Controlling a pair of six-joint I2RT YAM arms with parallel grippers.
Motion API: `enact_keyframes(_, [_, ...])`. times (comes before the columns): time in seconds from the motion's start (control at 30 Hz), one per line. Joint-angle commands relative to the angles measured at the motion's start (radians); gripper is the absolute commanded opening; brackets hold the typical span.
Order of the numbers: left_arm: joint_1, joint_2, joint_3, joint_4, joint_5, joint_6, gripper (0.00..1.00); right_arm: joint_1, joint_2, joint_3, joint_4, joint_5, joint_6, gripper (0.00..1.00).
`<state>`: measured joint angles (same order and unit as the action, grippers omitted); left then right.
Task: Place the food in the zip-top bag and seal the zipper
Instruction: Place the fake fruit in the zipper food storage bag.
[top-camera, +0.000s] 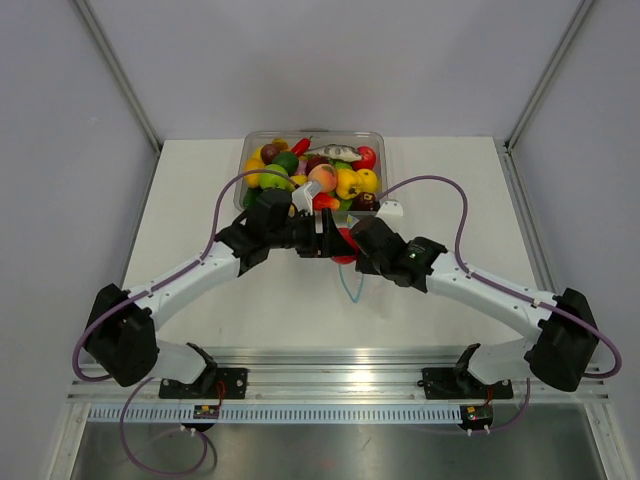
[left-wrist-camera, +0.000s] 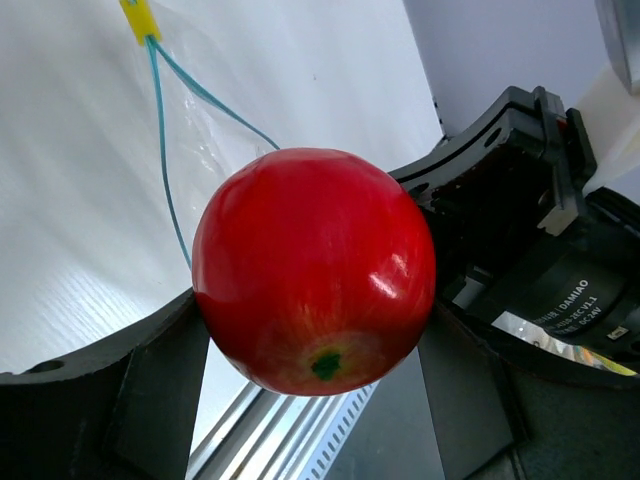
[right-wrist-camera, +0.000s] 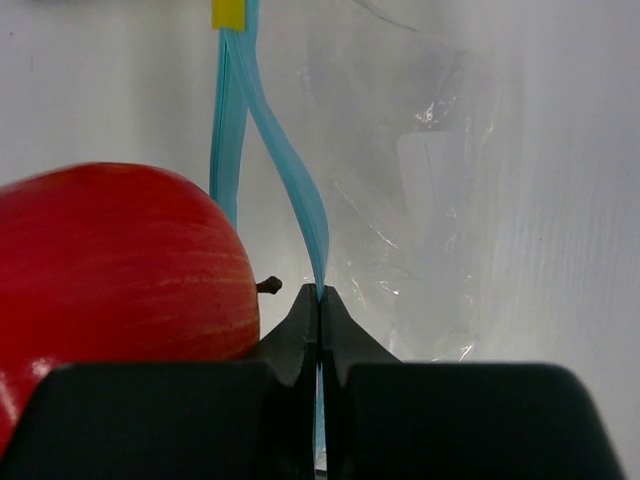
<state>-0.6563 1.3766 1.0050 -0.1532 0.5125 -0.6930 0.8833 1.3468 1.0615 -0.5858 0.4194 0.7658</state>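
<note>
My left gripper (top-camera: 322, 236) is shut on a glossy red apple (left-wrist-camera: 315, 268), held between its two fingers at mid-table. The apple also shows in the right wrist view (right-wrist-camera: 115, 265) and from above (top-camera: 345, 246). My right gripper (right-wrist-camera: 320, 296) is shut on one lip of the teal zipper (right-wrist-camera: 300, 205) of the clear zip-top bag (right-wrist-camera: 430, 200). The other zipper lip hangs apart, so the mouth is open. A yellow slider (right-wrist-camera: 229, 13) sits at the far end of the strip. The bag's teal edge trails toward the near side (top-camera: 350, 287). The apple sits at the bag's mouth.
A clear rigid tub (top-camera: 312, 176) full of toy fruits and vegetables stands at the back centre, just behind both grippers. The right arm's body (left-wrist-camera: 540, 260) is close beside the apple. A metal rail (top-camera: 340, 385) runs along the near table edge.
</note>
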Motion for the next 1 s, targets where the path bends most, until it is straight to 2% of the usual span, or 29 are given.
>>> enact_keyframes(0.0, [-0.006, -0.004, -0.035, 0.135, 0.08, -0.075, 0.31, -0.006, -0.041, 0.008, 0.049, -0.013, 0.016, 0.0])
enact_keyframes(0.5, [-0.026, 0.032, -0.075, 0.142, 0.069, -0.085, 0.31, -0.007, -0.135, -0.06, 0.152, -0.077, 0.052, 0.0])
enact_keyframes(0.97, [-0.08, 0.128, 0.033, -0.066, -0.068, -0.004, 0.31, -0.006, -0.156, -0.081, 0.227, -0.126, 0.063, 0.0])
